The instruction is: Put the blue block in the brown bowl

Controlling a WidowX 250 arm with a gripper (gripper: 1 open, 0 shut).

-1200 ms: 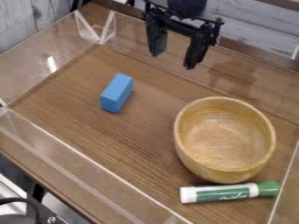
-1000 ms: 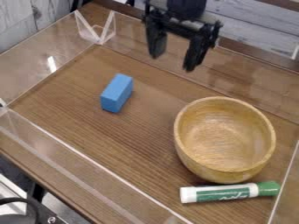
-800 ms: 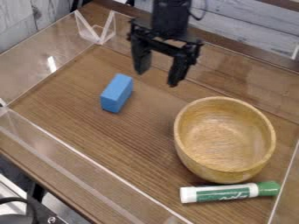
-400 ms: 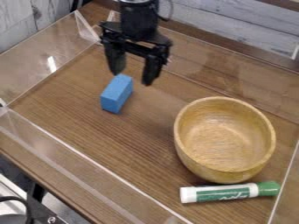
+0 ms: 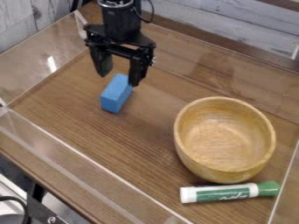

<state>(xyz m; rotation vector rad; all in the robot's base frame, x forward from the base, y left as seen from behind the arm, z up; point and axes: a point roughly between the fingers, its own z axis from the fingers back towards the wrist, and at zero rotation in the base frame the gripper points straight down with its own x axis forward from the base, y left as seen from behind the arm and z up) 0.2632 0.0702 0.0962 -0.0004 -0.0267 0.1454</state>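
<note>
In the camera view, the gripper [image 5: 121,74] hung with jaws spread just above the far end of the blue block [image 5: 114,94], which lay on the table, long axis running toward the camera, left of the brown bowl [image 5: 225,138].

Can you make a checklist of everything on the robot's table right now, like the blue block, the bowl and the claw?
Surface: brown wood-grain table with clear plastic walls around it.
Job's things: blue block lies flat on the table, outside the bowl; brown bowl stands upright to its right, nothing seen inside.
Clutter: green-and-white marker lies in front of the bowl, near the table's front edge.
Grippers: gripper points down just above the far end of the block, open, holding nothing.
Cables: dark cable at the bottom left corner, outside the wall.
Surroundings: pale planks behind the table.
</note>
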